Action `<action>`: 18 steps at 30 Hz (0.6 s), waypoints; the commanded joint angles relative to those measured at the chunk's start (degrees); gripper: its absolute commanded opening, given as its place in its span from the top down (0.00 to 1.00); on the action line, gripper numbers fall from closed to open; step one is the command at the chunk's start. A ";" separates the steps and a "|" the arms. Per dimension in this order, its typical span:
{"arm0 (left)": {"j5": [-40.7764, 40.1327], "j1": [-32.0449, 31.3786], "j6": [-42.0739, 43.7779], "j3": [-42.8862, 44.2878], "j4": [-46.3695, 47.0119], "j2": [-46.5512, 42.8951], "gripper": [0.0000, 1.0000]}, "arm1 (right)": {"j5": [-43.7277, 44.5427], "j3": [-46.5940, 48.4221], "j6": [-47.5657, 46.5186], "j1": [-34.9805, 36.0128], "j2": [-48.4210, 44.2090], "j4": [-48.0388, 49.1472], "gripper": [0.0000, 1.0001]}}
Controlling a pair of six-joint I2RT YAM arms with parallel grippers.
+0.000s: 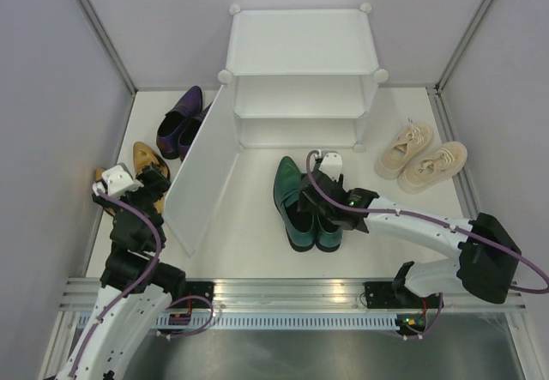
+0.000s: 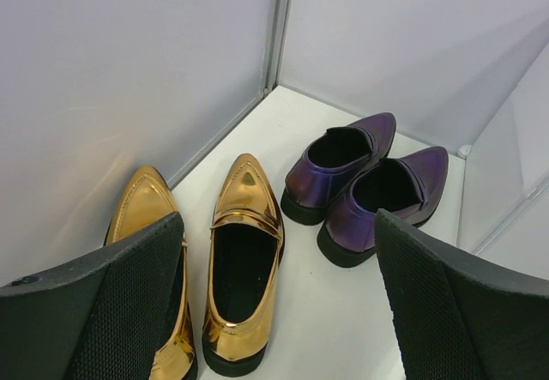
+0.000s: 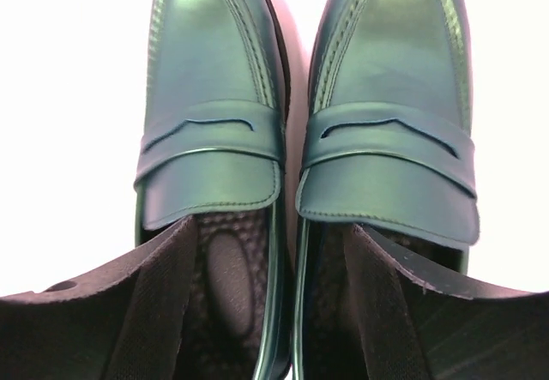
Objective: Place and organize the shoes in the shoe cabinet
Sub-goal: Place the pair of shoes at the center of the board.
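Our right end effector (image 3: 273, 251) parted, a finger in each glossy dark green loafer (image 3: 214, 88) — our left end effector (image 2: 276, 251) gaping wide

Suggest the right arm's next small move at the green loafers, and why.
Probably close the right gripper: its jaws stand open, one finger inside each of the green loafers, straddling their adjacent inner walls. Pinching those should grip the pair, which sits on the table before the shoe cabinet, not yet on a shelf.

The left arm (image 1: 129, 268) extends forward on the left, left gripper (image 2: 279, 217) with fingers (image 2: 111, 311) spread wide. The right arm (image 1: 420, 226) angles leftward, right gripper (image 3: 266, 230) pointing down, fingers parted.
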 commanded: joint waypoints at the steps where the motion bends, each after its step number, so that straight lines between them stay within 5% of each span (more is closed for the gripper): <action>1: -0.71 -0.23 -1.40 1.85 0.54 -0.58 0.06 | 1.61 4.09 0.07 -0.32 -5.84 -1.15 0.29; 9: -0.44 -0.14 -1.49 1.93 0.54 -0.75 0.06 | 0.57 3.74 -0.11 2.40 -15.17 -5.73 0.46; 18: -0.44 -0.15 -1.40 1.85 0.54 -0.49 0.06 | -0.06 0.94 2.27 6.01 -11.40 -4.41 0.53</action>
